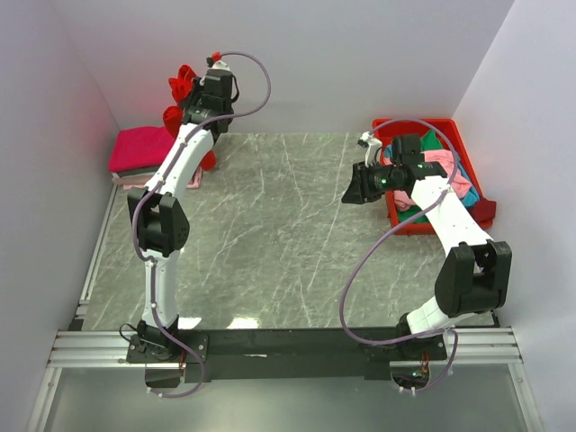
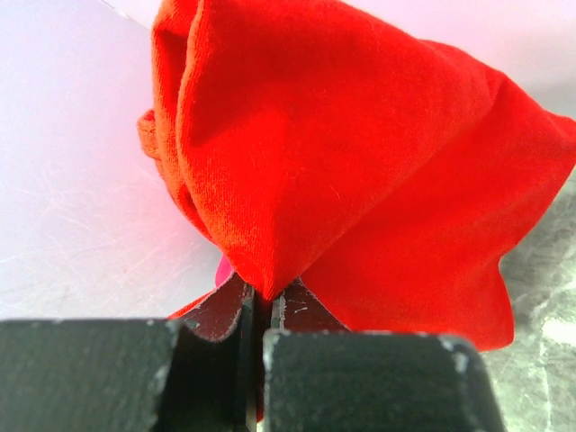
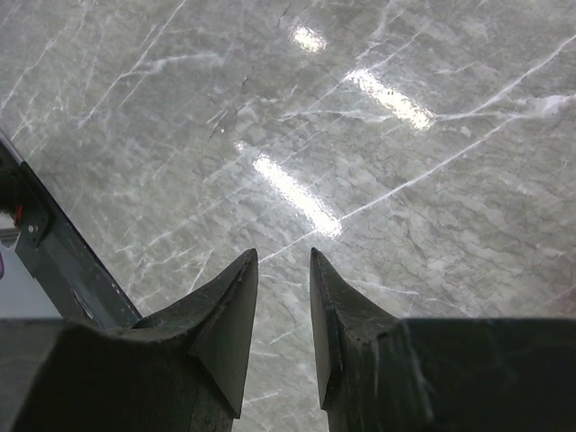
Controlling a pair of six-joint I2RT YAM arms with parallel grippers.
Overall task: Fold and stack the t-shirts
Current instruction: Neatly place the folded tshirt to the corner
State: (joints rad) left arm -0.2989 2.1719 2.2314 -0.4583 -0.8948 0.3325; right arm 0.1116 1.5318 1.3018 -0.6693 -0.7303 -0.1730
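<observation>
My left gripper (image 1: 196,97) is raised at the far left back of the table and is shut on a bright red t-shirt (image 1: 184,83). The shirt hangs bunched from it, with its lower part near the arm. In the left wrist view the red t-shirt (image 2: 360,153) fills the frame and is pinched between the jaws of the left gripper (image 2: 264,292). A folded magenta t-shirt (image 1: 141,147) tops a small stack at the far left. My right gripper (image 1: 353,191) hovers over bare table left of the bin. In the right wrist view this gripper (image 3: 283,256) is slightly open and empty.
A red plastic bin (image 1: 459,139) at the far right holds several loose shirts, among them a pink one (image 1: 441,162) and a teal one (image 1: 461,189). White walls close in the grey marble table (image 1: 270,234) on the left, back and right.
</observation>
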